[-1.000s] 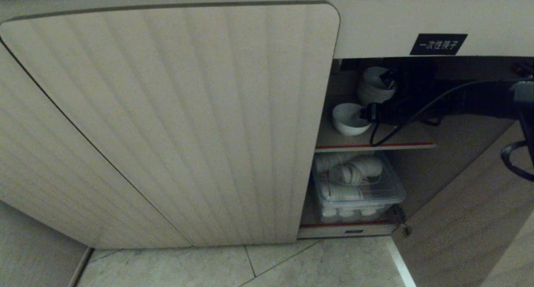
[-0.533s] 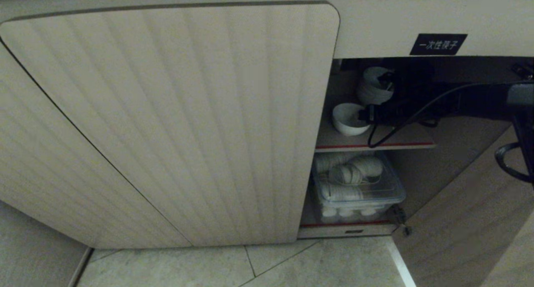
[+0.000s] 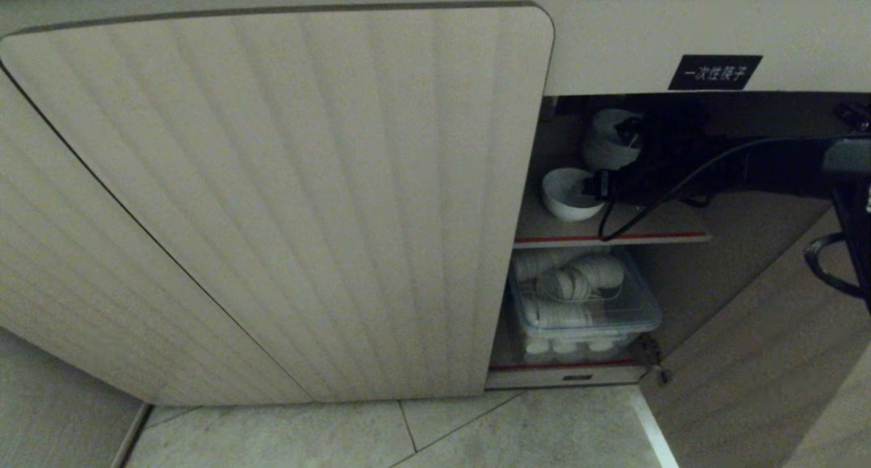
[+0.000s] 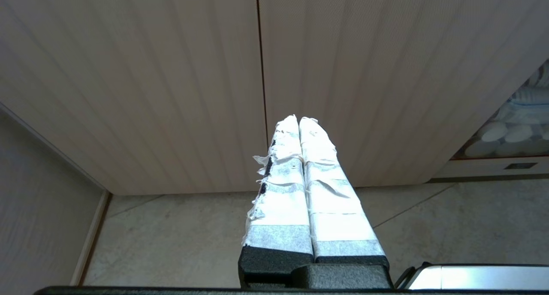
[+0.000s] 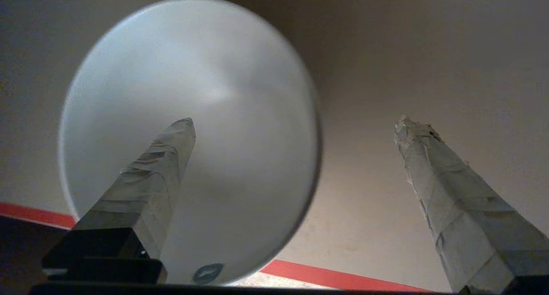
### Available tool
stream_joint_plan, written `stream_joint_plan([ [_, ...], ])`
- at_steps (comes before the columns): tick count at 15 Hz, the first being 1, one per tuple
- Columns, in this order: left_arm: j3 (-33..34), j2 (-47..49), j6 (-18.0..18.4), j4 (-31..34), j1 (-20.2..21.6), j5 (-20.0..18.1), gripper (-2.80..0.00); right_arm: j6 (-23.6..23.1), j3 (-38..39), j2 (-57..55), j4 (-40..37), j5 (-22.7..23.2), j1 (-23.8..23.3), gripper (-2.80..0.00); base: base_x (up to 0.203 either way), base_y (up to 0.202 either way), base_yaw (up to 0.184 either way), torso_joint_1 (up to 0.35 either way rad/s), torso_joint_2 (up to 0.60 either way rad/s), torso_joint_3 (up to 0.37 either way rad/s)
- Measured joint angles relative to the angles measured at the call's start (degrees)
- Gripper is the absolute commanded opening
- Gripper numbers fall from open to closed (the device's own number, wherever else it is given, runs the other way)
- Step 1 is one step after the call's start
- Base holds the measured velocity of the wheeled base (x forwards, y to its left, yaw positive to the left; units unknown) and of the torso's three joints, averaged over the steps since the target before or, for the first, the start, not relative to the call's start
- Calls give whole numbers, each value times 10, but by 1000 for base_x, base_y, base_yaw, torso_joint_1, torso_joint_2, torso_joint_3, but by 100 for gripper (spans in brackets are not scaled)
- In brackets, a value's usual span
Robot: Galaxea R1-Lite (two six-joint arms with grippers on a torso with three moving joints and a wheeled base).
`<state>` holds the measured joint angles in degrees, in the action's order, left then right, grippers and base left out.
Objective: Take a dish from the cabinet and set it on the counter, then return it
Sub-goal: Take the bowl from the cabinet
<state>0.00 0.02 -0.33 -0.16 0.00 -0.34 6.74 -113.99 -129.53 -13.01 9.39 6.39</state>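
**Right tool straddling the bowl rim on the upper shelf**

Head view shows my right tool (image 3: pixel 599 186) reached into the open side of the cabinet (image 3: pixel 272 203), its tip at the near rim of the dish (image 3: pixel 568 194), a small white bowl standing upright near the front left corner of the upper red-edged shelf (image 3: pixel 612 237). Behind it, toward the back of that shelf, stands a stack of white bowls (image 3: pixel 609 145). Below, on the bottom shelf, a clear plastic bin (image 3: pixel 585 305) holds more white ware.

From the right wrist view, the tool stands wide: one taped finger (image 5: pixel 158 175) reaches over the bowl's inside, the other hangs well outside the rim, so the wall lies between them. Neither pad presses on it, as far as I can see.

I judge this the first step, the grasp; the bowl is not lifted yet. Next I would settle the fingers a little deeper over the rim and pinch the wall firmly, then lift it clear of the shelf edge without knocking the stack.

My left tool (image 4: pixel 300 127) is parked low before the closed fluted door, fingers pressed together, holding nothing.
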Motion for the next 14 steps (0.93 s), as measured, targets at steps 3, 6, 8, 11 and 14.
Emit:
stream_joint_plan([
  [3, 0, 0, 0, 0, 0, 0, -280, -1, 0, 1, -1, 4, 0, 0, 0, 0, 0, 0, 0, 0],
  [6, 0, 0, 0, 0, 0, 0, -280, -25, 0, 0, -3, 3, 0, 0, 0, 0, 0, 0, 0, 0],
  [8, 0, 0, 0, 0, 0, 0, -280, -28, 0, 0, -1, 3, -1, 0, 0, 0, 0, 0, 0, 0],
  [11, 0, 0, 0, 0, 0, 0, -280, -29, 0, 0, -3, 2, -2, 0, 0, 0, 0, 0, 0, 0],
  [14, 0, 0, 0, 0, 0, 0, -280, -28, 0, 0, -7, 3, -3, 0, 0, 0, 0, 0, 0, 0],
])
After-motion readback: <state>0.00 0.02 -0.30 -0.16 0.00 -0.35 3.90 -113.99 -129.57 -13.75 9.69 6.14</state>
